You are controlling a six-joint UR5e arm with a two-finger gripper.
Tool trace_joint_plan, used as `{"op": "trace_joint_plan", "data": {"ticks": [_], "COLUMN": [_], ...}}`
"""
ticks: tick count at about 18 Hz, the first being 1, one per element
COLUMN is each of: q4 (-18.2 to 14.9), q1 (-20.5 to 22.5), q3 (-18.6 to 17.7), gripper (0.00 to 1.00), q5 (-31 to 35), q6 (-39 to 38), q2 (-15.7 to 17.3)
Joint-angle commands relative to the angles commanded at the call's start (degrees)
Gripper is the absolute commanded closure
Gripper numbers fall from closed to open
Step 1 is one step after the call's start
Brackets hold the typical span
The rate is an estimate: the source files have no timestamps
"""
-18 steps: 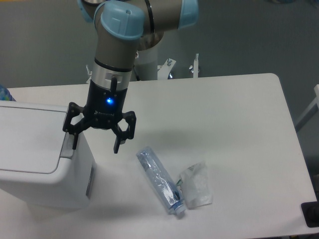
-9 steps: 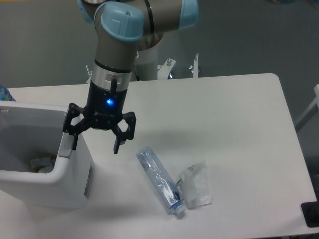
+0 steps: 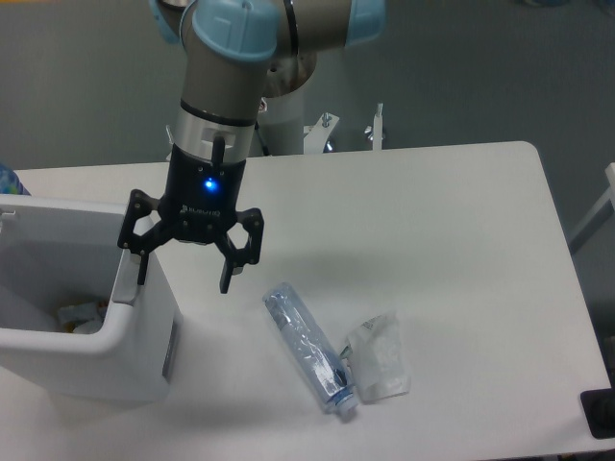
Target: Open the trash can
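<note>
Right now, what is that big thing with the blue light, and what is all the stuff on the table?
That is a robot arm. A camera fixed above the table looks down on it. The black part with the blue light is its gripper, and its jaws are spread open, holding nothing. One of them is right at the edge of the white trash can on the left. The lid is open, so you can see some crumpled rubbish inside. On the white table lie an empty plastic bottle on its side and a crumpled clear wrapper right beside it.
</note>
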Motion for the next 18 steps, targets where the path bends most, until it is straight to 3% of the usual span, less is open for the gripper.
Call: {"op": "trace_joint_plan", "data": {"ticks": [3, 9, 15, 18], "q4": [0.0, -0.53, -0.7, -0.44], "q1": [5.72, 15.21, 18.48, 18.48], "q3": [-0.97, -0.79, -1.67, -4.65], "gripper": [0.0, 0.0, 0.0, 0.0], "q5": [5.61, 12.57, 15.38, 17.23], "q6": [10.98, 27.52, 44.57, 50.63], "q2": [-0.61, -5.44, -9.4, -9.58]}}
